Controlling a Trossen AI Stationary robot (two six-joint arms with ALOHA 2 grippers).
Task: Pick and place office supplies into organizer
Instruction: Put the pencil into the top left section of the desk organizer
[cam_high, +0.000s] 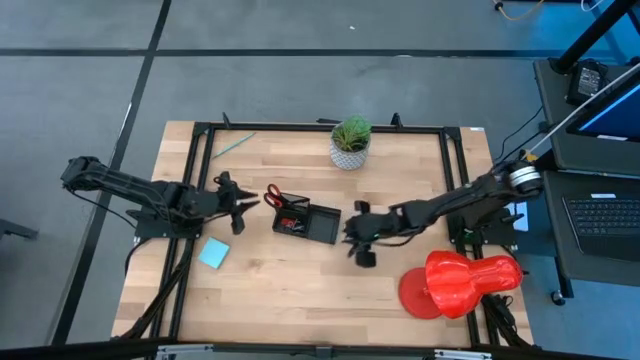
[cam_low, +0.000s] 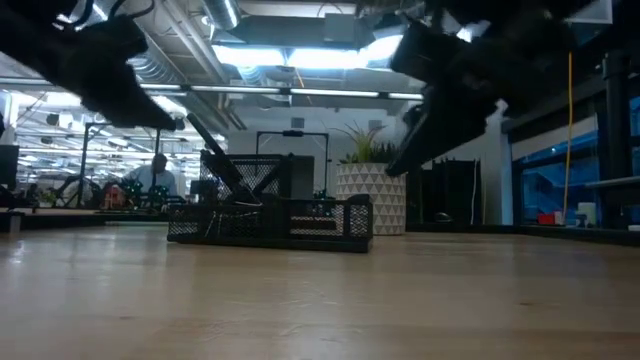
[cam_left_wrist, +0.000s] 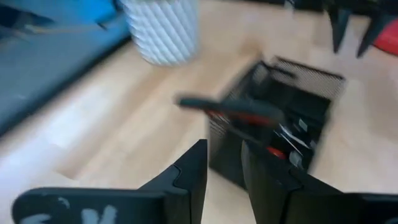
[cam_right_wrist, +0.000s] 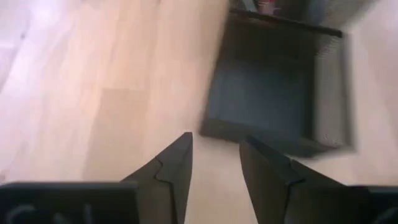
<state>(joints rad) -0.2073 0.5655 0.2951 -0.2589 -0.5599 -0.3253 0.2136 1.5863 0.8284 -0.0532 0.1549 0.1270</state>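
Note:
The black mesh organizer (cam_high: 310, 222) stands at the table's middle. The red-handled scissors (cam_high: 277, 198) rest in its left compartment, handles sticking out over the far left rim; they also show in the left wrist view (cam_left_wrist: 249, 116). My left gripper (cam_high: 240, 206) hovers just left of the organizer, open and empty (cam_left_wrist: 224, 146). My right gripper (cam_high: 358, 238) hovers just right of it, open and empty (cam_right_wrist: 216, 140), facing an empty compartment (cam_right_wrist: 267, 99). The light blue notepad (cam_high: 214, 253) lies flat near the left front. A green pencil (cam_high: 233, 145) lies at the far left.
A potted plant in a white pot (cam_high: 350, 143) stands behind the organizer at the far edge. A large red plastic object (cam_high: 460, 283) sits at the near right corner. Bare wood lies in front of the organizer.

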